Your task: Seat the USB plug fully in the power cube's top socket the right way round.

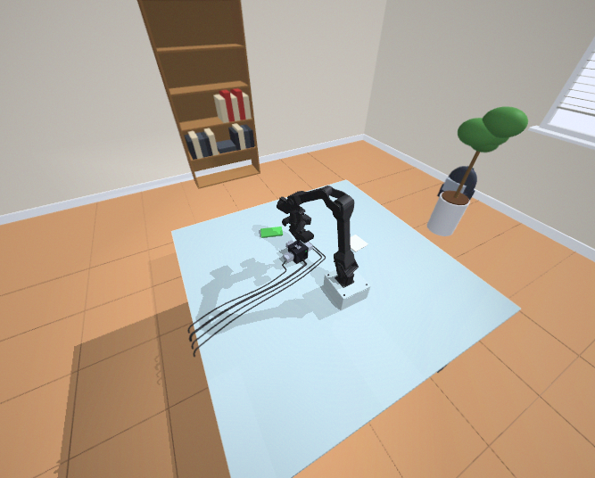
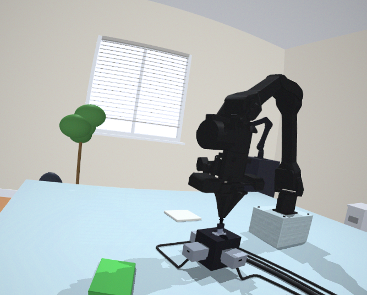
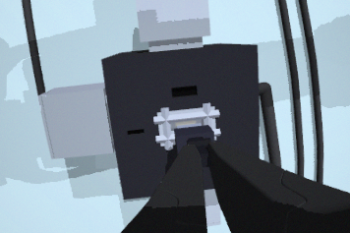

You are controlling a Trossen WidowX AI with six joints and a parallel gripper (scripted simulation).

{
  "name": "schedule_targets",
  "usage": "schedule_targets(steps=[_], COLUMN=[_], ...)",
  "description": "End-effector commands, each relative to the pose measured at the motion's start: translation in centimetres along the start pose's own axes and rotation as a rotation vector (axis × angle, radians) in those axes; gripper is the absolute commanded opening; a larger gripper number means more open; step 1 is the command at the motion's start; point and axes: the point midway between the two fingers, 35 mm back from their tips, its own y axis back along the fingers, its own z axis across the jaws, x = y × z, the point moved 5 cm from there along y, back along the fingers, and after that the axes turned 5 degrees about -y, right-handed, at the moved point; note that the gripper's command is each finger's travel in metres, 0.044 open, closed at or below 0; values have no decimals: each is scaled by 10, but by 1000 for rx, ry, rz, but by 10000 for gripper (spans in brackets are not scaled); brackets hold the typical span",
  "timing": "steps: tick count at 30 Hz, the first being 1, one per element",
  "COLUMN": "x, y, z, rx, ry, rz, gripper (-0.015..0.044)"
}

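Observation:
The black power cube (image 1: 298, 252) (image 2: 205, 242) (image 3: 140, 78) stands on the table with a pale raised frame (image 2: 214, 233) (image 3: 187, 115) around its top socket. My gripper (image 2: 221, 218) (image 3: 202, 155) is shut on the small dark USB plug (image 2: 220, 226) (image 3: 193, 134), pointing down from above. The plug is upright at the frame, and its dark body stands above the cube's top. In the wrist view it covers the frame's near edge, and a pale yellowish strip shows inside the opening. How deep the plug's metal end sits, and which way round it is, I cannot tell.
Grey adapters (image 2: 194, 251) (image 2: 235, 257) (image 3: 76, 121) (image 3: 172, 4) stick out of the cube's sides, with black cables (image 1: 256, 290) (image 3: 31, 43) running over the table. A green block (image 1: 271, 232) (image 2: 113, 277) and a flat white pad (image 1: 358, 243) (image 2: 182, 215) lie nearby.

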Motion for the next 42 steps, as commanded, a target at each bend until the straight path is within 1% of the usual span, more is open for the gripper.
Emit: schedule_targets(steps=[1,42], x=[0,0], y=[-1,-6], z=[0,0], rx=[-2,-2], ry=[-4,-4], rz=[-3,-3], gripper=[0,0])
